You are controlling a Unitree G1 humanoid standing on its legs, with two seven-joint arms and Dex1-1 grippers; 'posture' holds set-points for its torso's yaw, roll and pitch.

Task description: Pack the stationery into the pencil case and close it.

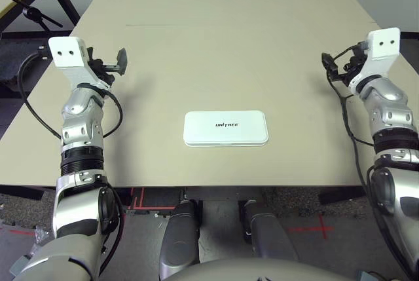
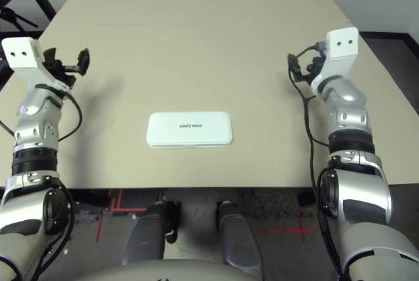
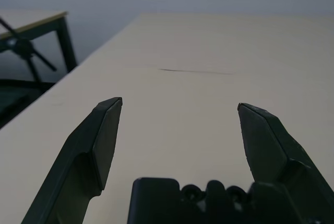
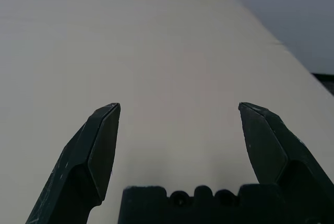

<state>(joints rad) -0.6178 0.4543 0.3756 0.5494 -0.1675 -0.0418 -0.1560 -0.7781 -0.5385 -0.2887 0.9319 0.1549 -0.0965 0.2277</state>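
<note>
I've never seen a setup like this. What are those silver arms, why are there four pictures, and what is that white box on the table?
You are looking through a humanoid robot's own cameras. Two pictures come from its head, looking down over its silver arms at a beige table. The other two come from cameras on its wrists, looking along each black two-fingered pincer. The left pincer and the right pincer are both open and hold nothing. They are raised at the two sides of the table. Between them lies a flat white pencil case, lid shut, printed "UNITREE".
</note>
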